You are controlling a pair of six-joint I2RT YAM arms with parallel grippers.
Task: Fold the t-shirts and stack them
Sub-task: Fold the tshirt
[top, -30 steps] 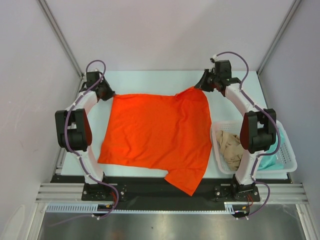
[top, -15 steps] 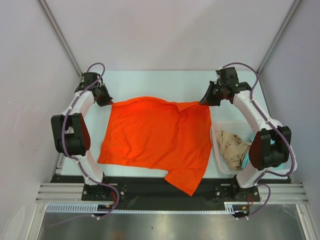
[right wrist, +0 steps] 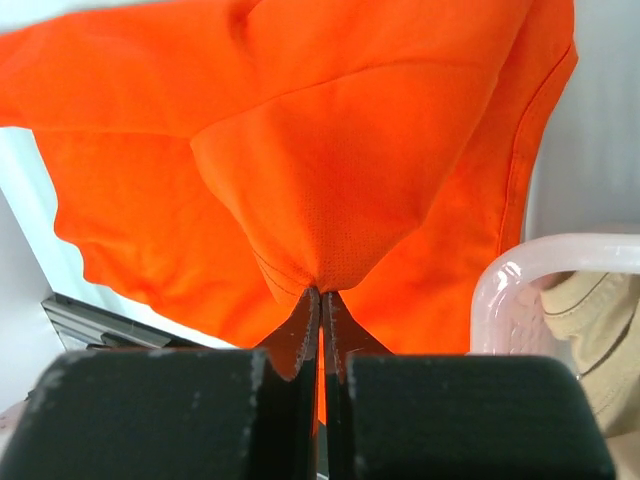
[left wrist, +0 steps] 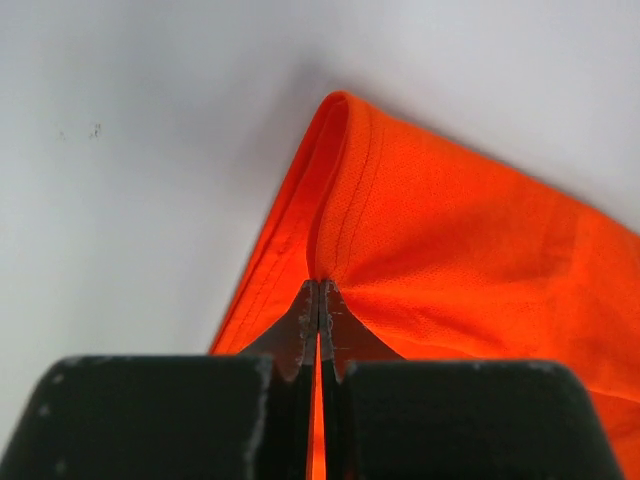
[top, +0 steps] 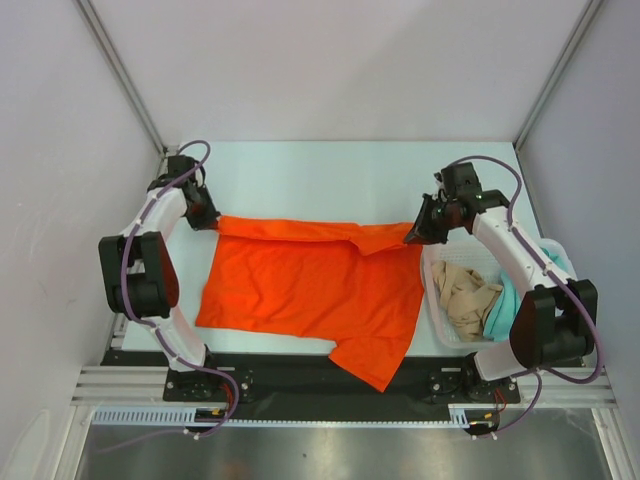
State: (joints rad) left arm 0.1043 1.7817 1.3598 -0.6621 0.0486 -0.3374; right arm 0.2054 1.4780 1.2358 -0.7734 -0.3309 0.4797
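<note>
The big orange-red t-shirt (top: 310, 290) lies spread on the table, its far edge lifted and folded toward the front. My left gripper (top: 212, 220) is shut on the shirt's far left corner (left wrist: 335, 190). At the far right corner (right wrist: 320, 200), my right gripper (top: 412, 237) is shut on the cloth, held above the rest of the shirt. A beige-tan t-shirt (top: 462, 295) and a teal-green t-shirt (top: 508, 300) lie crumpled in the basket at the right.
The white mesh basket (top: 436, 330) stands at the right edge of the table, its rim (right wrist: 520, 270) close to my right gripper. One sleeve of the orange shirt (top: 372, 365) hangs over the table's front edge onto the black rail.
Both grippers have pulled the shirt's far edge toward the front, so the back part now folds over. The right arm swung outward, uncovering the basket.
</note>
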